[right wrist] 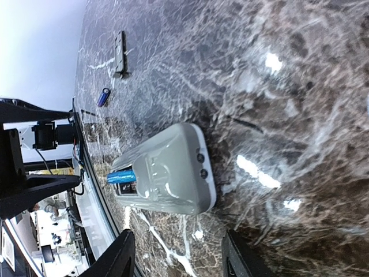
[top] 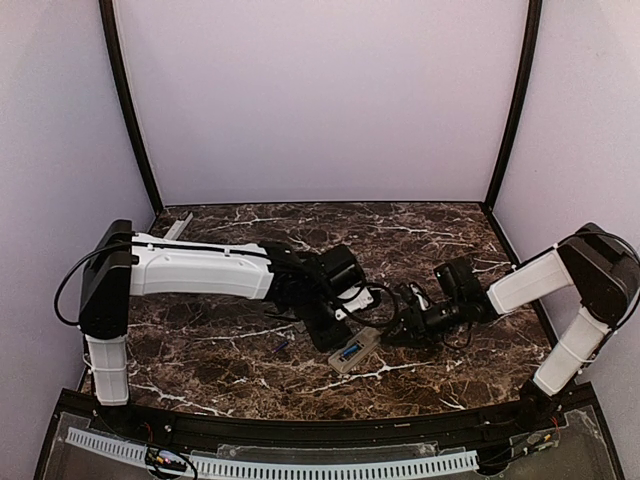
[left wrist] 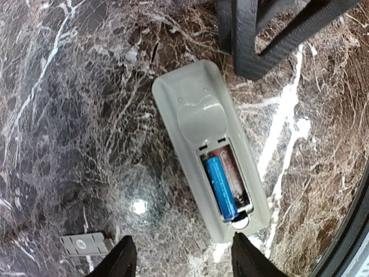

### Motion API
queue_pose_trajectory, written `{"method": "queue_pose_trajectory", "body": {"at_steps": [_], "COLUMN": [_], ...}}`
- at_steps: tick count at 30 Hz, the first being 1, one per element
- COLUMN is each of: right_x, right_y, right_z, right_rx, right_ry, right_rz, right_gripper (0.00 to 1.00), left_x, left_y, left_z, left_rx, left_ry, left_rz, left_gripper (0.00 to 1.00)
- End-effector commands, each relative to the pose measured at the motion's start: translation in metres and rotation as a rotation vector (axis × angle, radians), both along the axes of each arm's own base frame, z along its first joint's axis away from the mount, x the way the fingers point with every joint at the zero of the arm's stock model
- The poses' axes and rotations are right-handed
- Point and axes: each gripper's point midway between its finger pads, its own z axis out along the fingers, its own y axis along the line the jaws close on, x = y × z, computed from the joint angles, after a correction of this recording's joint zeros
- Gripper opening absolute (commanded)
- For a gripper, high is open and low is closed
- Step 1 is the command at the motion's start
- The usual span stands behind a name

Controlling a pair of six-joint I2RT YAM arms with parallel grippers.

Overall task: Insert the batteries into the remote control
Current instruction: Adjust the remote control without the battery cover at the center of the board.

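The remote control [left wrist: 199, 124] lies face down on the marble, its battery bay uncovered. One blue battery [left wrist: 222, 187] sits in the bay's left slot, and the slot beside it is bare. A second battery [top: 281, 345] lies loose on the table, left of the remote control [top: 355, 351]. My left gripper [left wrist: 184, 259] hovers open over the remote's bay end with nothing between its fingers. At the remote's other end my right gripper [right wrist: 179, 257] is also open and holds nothing. The loaded battery [right wrist: 121, 176] and the loose battery [right wrist: 104, 96] both show in the right wrist view.
A small ridged grey cover piece [left wrist: 86, 244] lies near my left fingers. A narrow grey bar [top: 178, 225] rests at the back left by the wall. The table's black front rail [top: 320, 430] runs just below the remote. Both arms crowd the middle of the table.
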Motion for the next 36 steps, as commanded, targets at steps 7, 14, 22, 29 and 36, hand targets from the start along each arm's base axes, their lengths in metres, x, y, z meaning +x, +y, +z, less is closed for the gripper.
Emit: {"method": "queue_pose_trajectory", "body": {"at_steps": [7,14,22,29,36], "right_x": [0.034,0.044,0.046,0.045,0.043], "right_y": [0.001,0.010,0.016,0.020,0.023], "right_z": [0.009,0.016,0.012,0.010,0.008], "right_rx": [-0.053,-0.029,-0.013,0.020,0.041], "right_ry": [-0.107,-0.122,-0.104,-0.090,-0.083], "right_rz": [-0.013,0.013,0.035,0.047,0.061], "right_gripper": [0.53,0.52,0.52,0.52,0.52], "left_x": [-0.027,-0.027,-0.022,-0.027,-0.028], "left_y": [0.019,0.018,0.010,0.003,0.002], "left_z": [0.007,-0.006,-0.018,-0.033,-0.045], "left_rx": [-0.176,-0.197,-0.211,-0.190,-0.166], "left_ry": [0.056,0.002,-0.010,0.005,0.006], "left_rz": [0.063,0.095,0.124,0.102,0.093], "left_gripper": [0.85,0.99,0.99,0.98,0.98]}}
